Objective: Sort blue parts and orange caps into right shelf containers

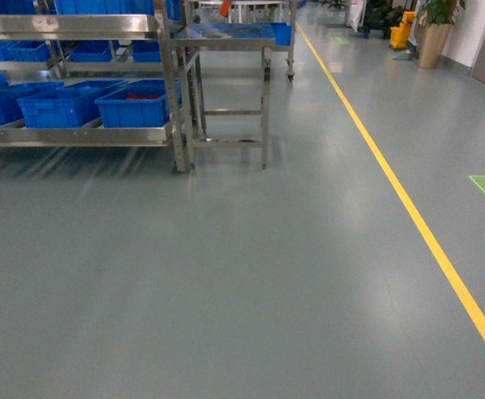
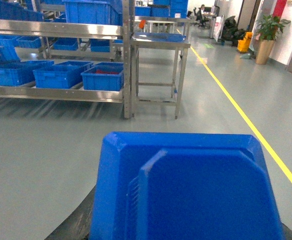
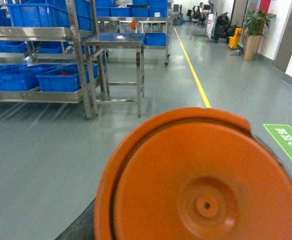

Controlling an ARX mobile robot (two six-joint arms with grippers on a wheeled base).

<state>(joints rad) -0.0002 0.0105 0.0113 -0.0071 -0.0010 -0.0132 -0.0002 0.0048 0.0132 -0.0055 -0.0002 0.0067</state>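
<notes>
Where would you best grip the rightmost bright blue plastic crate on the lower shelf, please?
I'd take the bright blue plastic crate by its thick front rim, coming from the aisle side: another blue crate crowds its left, a steel shelf post its right.

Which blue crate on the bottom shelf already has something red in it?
The right-end crate on the lowest shelf, next to the steel table. Red items show inside it; the crates to its left show only blue interiors from here.

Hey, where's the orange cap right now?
The orange cap fills the bottom of the right wrist view, close to the camera; the shelf stands far off at upper left.
</notes>
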